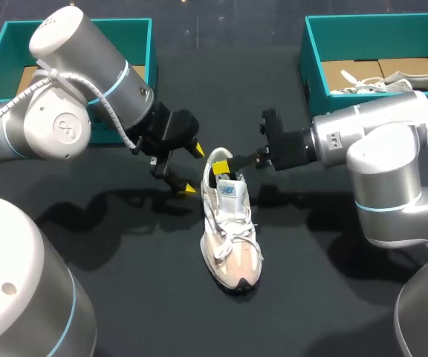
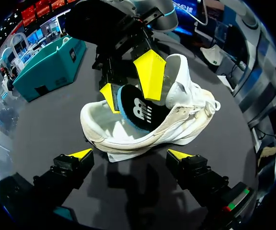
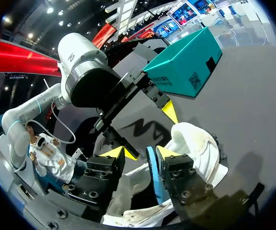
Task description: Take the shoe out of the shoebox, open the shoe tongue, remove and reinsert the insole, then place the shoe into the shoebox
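While left hand [image 1: 192,169] hovers wide beside shoe [image 1: 232,238] heel | right hand [image 3: 142,152] at insole [image 2: 140,112] | grip: cannot tell

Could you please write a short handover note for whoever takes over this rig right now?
Left gripper: open, empty, beside the heel of the shoe.
Right gripper: at the insole; grip unclear.
Done: shoe unboxed, lying on the table; insole stands partly out of the heel opening.
Left to do: seat the insole, then box the shoe. The right box already holds a second shoe.
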Tool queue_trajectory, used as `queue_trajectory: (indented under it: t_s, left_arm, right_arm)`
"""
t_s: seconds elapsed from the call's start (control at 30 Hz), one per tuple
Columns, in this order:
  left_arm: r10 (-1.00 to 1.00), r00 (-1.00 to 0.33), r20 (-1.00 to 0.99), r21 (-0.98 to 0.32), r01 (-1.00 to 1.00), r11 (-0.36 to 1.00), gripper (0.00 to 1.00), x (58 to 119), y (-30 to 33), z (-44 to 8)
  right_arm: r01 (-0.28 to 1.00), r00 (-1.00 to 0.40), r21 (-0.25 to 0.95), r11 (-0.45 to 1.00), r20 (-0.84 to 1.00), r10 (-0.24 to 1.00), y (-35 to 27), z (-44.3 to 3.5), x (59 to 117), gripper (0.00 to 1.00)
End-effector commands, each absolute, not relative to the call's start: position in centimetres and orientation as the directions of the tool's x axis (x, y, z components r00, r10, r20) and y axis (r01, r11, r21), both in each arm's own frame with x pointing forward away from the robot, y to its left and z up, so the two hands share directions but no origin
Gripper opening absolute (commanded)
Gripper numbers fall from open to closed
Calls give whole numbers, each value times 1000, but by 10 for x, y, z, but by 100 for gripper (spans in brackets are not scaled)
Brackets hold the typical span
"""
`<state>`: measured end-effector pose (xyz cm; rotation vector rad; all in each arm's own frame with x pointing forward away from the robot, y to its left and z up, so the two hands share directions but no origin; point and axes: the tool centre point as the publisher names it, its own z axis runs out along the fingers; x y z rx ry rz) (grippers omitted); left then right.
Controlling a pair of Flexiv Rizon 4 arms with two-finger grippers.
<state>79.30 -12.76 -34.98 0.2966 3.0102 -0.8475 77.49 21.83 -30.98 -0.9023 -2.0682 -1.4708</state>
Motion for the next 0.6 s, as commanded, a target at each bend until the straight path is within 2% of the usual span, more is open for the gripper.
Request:
queue_trajectory:
  t_s: [0.03,0.6]
  left_arm:
    - [184,-981,-67,-513,192,837,100,788,-119,-342]
    - [203,-974,-104,-470,228,853,100,794,-95,-323]
  right_arm:
    - [734,-679,637,236,685,265,207,-305,774,42]
    - [790,-610,566,236,683,402,162,-295,770,40]
